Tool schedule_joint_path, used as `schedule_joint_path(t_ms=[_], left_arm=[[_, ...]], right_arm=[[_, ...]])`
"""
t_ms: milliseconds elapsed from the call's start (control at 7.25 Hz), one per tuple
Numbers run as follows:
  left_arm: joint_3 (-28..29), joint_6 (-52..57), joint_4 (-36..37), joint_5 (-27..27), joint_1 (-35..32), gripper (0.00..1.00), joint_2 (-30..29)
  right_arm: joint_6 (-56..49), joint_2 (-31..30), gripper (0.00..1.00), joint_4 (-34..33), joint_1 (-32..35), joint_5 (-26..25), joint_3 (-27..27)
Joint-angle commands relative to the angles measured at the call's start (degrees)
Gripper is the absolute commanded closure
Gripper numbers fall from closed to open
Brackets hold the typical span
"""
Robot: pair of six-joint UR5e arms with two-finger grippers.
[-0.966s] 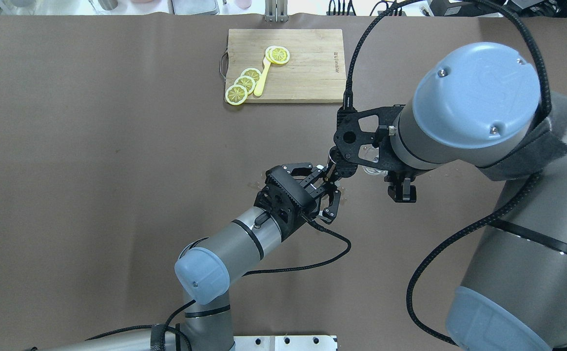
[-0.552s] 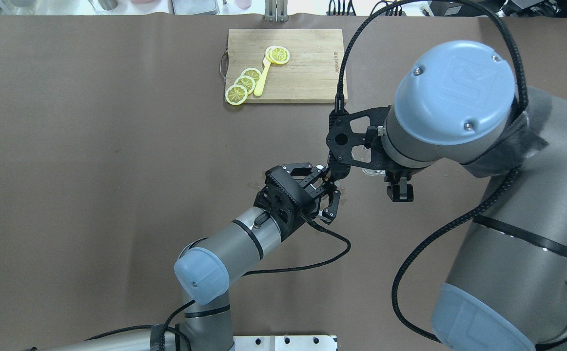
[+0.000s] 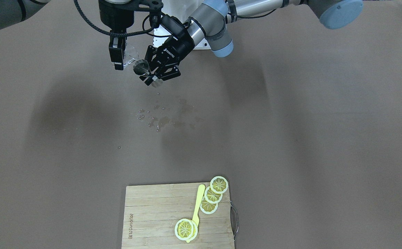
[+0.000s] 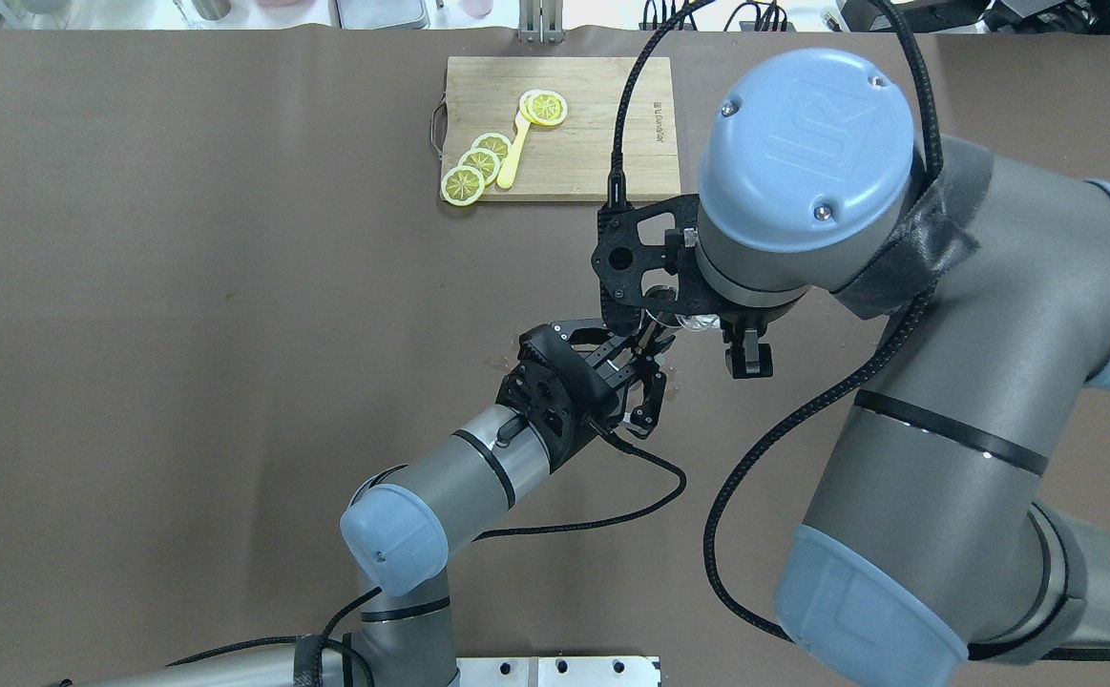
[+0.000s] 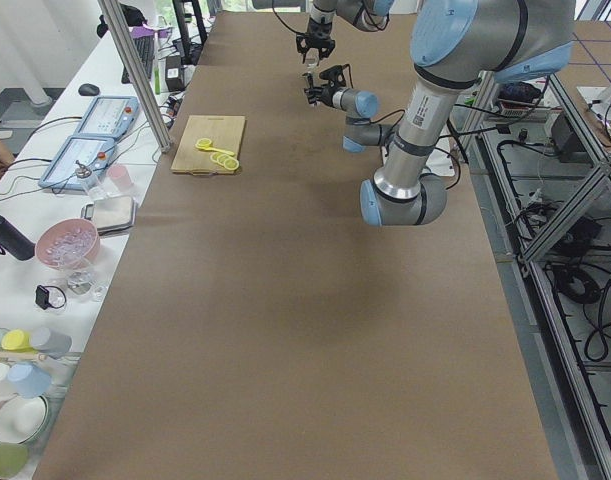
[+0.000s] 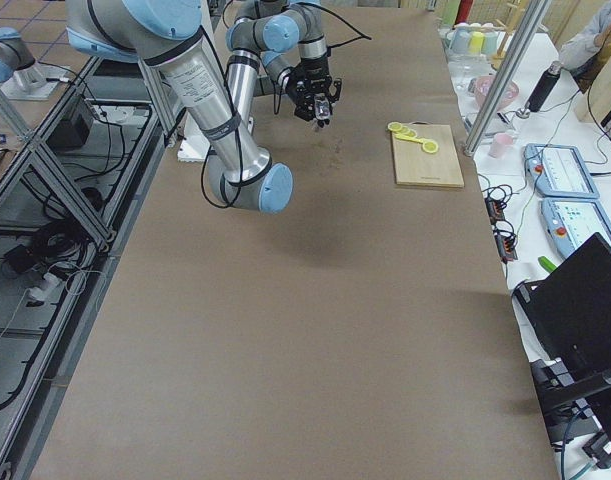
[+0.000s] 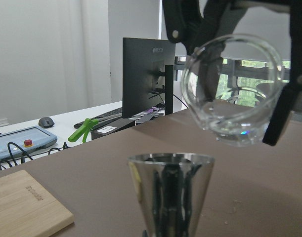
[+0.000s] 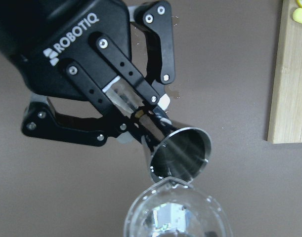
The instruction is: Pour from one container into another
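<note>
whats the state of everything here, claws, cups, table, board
left claw: shut on metal cup
metal cup: upright in the left claw
right claw: shut on glass
glass: tipped, lip at the cup's rim
table: spattered with droplets
cutting board: flat, lemon slices and yellow spoon on it

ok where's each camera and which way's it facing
Front-facing: across the table, facing the robot; left gripper on view's right, cutting board nearest.
Overhead: behind the robot, looking forward and down; both arms, board farthest.
Exterior left: table's end, along it; left arm near.
Exterior right: opposite end; right arm near.
Left wrist: looks past its metal cup at the tilted glass.
Right wrist: looks down over the glass onto the cup in the left gripper.
Shared: both wrist views show cup and glass.
</note>
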Motion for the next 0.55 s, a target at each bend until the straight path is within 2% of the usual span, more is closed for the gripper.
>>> schedule_joint_path(t_ms=[0,414], left_arm=[[0.0,0.0,-0.1,0.0,0.0,1.0,0.0],[0.0,0.0,-0.5,0.0,0.0,1.0,0.1]], right_arm=[[-1.8,1.7,1.0,-4.0,0.0,-0.1,0.0],[-4.9,3.7,1.0,-8.6,0.0,-2.0,-0.2]])
